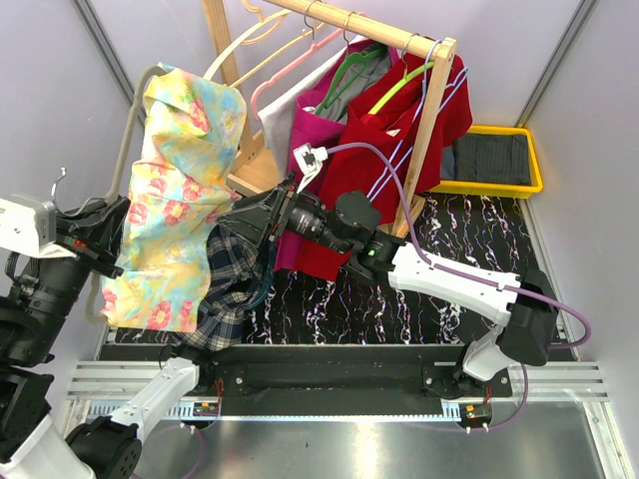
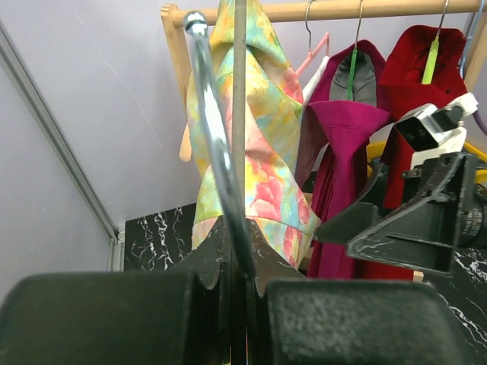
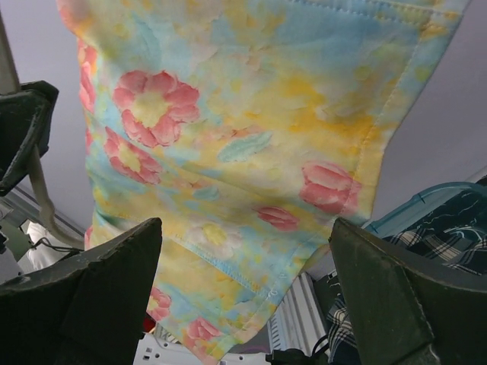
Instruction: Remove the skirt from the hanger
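Note:
A yellow floral skirt (image 1: pixel 180 190) hangs from a pale hanger (image 1: pixel 131 131) at the left. My left gripper (image 1: pixel 100 238) is shut on the hanger's metal hook (image 2: pixel 219 152), which runs up between the closed fingers (image 2: pixel 237 258). The skirt also shows beyond them in the left wrist view (image 2: pixel 262 152). My right gripper (image 1: pixel 255 225) is open at the skirt's right edge. In the right wrist view the skirt (image 3: pixel 228 129) fills the frame, its lower hem hanging between the spread fingers (image 3: pixel 84 296), and the gripper (image 3: pixel 243 281) holds nothing.
A wooden clothes rack (image 1: pixel 431 105) at the back holds red (image 1: pixel 399 140) and magenta garments and bare hangers. A yellow bin (image 1: pixel 496 186) with dark cloth stands at the back right. Plaid cloth (image 1: pixel 225 289) lies below the skirt.

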Available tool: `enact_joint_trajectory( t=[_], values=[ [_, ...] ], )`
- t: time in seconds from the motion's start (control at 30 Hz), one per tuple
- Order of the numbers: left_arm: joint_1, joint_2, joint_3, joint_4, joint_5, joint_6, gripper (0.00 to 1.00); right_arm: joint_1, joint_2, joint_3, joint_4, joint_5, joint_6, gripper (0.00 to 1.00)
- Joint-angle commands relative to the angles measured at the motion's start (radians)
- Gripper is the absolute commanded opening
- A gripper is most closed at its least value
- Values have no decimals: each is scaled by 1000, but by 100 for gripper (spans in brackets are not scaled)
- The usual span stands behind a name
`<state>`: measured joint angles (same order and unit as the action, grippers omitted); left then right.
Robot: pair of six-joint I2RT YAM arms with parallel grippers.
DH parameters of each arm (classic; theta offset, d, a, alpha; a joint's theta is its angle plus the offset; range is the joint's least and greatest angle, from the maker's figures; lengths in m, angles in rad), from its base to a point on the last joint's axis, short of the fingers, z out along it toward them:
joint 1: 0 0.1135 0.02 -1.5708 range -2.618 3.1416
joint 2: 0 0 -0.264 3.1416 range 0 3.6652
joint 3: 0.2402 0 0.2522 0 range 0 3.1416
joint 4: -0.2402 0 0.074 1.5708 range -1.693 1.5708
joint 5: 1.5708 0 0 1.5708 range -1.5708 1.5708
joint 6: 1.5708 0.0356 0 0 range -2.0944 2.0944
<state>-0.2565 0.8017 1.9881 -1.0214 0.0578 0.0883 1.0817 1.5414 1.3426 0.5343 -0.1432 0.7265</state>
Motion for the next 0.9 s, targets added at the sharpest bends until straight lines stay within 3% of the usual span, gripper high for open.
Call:
enact_joint_trajectory(
  t=[0.0,0.17,0.4,0.47,0.5,0.57,0.6,0.63,0.73,0.87],
  values=[
    [-4,14,69,70,39,-13,0,3,20,49,33,5,-29,99],
    [-4,24,95,57,54,-21,0,-6,17,-17,67,28,-9,98],
    [-4,28,97,60,59,-25,0,-8,26,16,72,37,-15,92],
    [-4,27,89,57,57,-25,0,-11,29,20,87,39,-4,82],
    [-4,22,83,58,56,-24,0,-12,29,20,98,33,4,64],
    [-4,16,55,61,56,-24,0,-14,25,30,101,27,16,44],
    [-4,8,43,63,50,-21,0,-16,23,35,99,21,14,27],
    [-4,2,11,72,44,-19,0,-16,16,39,93,21,19,19],
    [-4,-33,-104,116,4,14,0,-16,-23,41,81,25,34,1],
    [-4,-81,-271,210,-97,59,0,-14,-137,46,53,14,28,0]
  ],
)
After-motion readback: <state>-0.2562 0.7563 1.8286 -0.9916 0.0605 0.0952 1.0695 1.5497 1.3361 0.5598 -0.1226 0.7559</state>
